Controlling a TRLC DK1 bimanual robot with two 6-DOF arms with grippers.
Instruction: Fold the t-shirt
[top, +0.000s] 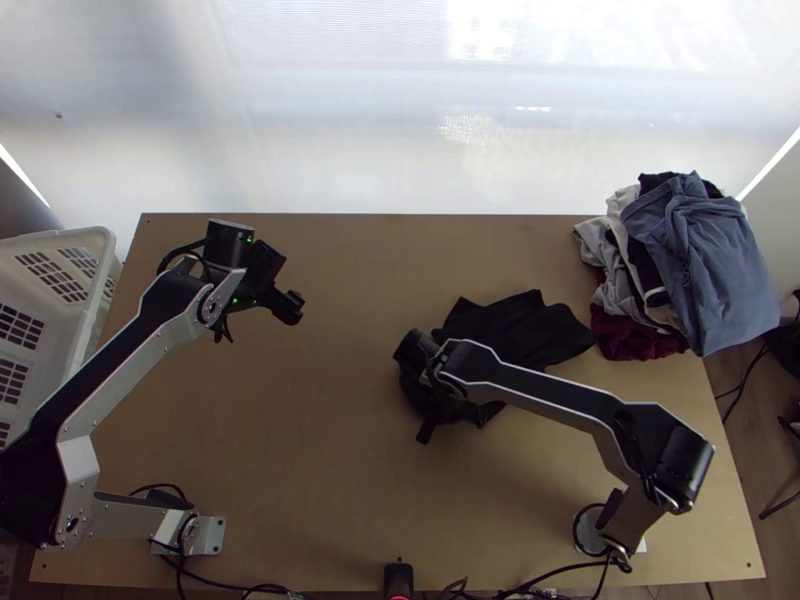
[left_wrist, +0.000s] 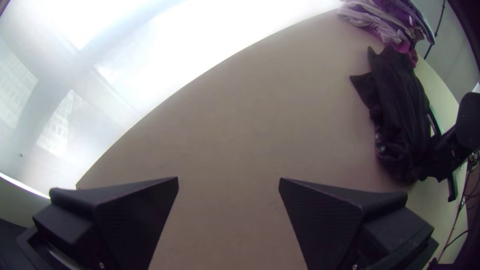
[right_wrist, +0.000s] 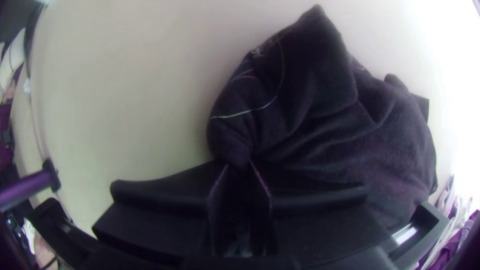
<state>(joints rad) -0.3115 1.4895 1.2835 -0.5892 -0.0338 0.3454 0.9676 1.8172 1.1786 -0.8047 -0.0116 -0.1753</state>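
At the table's near edge, in the top view, dark cords (top: 235, 587) run along by a small black thing (top: 398, 580). The left arm's base (top: 208, 535) and the right arm's base (top: 590, 530) sit on the wooden table (top: 320, 420).

Farther up, the right gripper (top: 432, 397) is down at the near, left part of the black t-shirt (top: 520, 330). In the right wrist view its two fingers are squeezed nearly together, with a little pinch of the shirt between the tips. The shirt is on the table, right of the middle. It lies all bunched up, with wrinkles and thin light lines on it, and one part pokes out toward the far right.

The left gripper (top: 286, 282) is over the far left part of the table, well apart from the shirt. Its fingers are wide open and it has hold of nothing. A white basket (top: 95, 240) is beside the table on the left.

At the far right, just beside the shirt, is a messy heap of clothes: dark red (top: 637, 340), light grey (top: 600, 240) and blue (top: 690, 250) on top. Past the table's far edge is a bright, pale sheet (top: 380, 140).
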